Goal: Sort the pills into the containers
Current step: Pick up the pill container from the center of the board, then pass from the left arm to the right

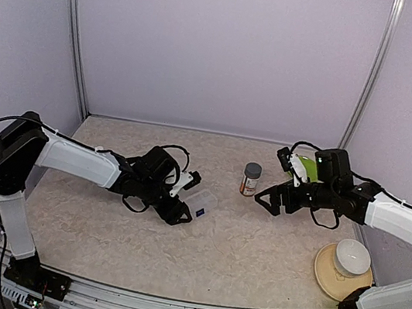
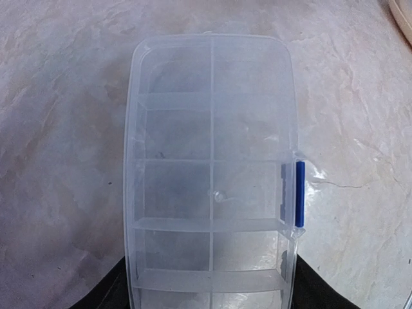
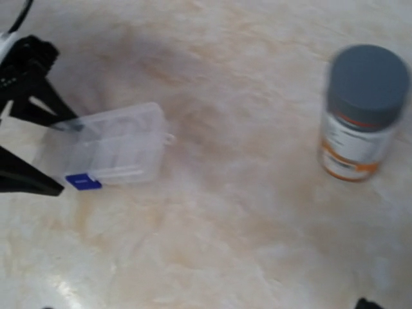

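The clear pill box (image 1: 200, 203) is seen on the marbled worktop (image 1: 254, 248), left of centre. It is gripped at one short end by the left tool (image 1: 187, 199), whose black fingers (image 2: 112, 297) are pressed against its two long sides. Its compartments (image 2: 174, 187) are laid out in two rows (whether any pill lies inside cannot be told), and a blue latch (image 2: 300, 193) is fixed on one long edge. The right tool (image 1: 270, 202) is held open with nothing in it, just beside a grey-capped bottle (image 1: 251, 179). A white bowl (image 1: 352, 258) is set on a tan plate (image 1: 323, 279) at the right.
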You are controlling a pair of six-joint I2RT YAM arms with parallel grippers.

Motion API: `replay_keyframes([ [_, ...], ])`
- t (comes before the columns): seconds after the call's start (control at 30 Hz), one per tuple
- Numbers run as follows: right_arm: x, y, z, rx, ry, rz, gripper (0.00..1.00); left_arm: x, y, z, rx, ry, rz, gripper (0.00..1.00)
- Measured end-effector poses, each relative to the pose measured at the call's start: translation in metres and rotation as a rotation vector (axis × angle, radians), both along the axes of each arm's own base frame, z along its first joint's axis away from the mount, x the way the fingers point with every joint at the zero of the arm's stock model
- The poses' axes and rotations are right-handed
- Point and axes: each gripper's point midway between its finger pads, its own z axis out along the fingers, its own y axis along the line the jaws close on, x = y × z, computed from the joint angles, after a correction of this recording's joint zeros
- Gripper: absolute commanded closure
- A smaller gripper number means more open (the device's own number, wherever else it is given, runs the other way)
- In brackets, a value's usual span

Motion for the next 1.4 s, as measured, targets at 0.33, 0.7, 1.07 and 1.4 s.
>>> replay_keyframes([
  [0.33, -0.031, 0.038, 0.01, 0.076, -0.023, 0.204, 0.0, -0.028, -0.025, 0.046, -0.14, -0.021, -0.137, 0.51],
  [0.7, -0.048, 0.054, 0.02, 0.14, -0.025, 0.312, 0.0, -0.055, -0.038, 0.071, -0.232, -0.014, -0.258, 0.51],
  [1.07, -0.059, 0.06, 0.024, 0.163, -0.023, 0.381, 0.0, -0.077, -0.043, 0.099, -0.311, -0.028, -0.363, 0.52],
  [1.4, -0.071, 0.069, 0.03, 0.17, -0.026, 0.455, 0.0, -0.094, -0.048, 0.104, -0.343, -0.01, -0.447, 0.52],
])
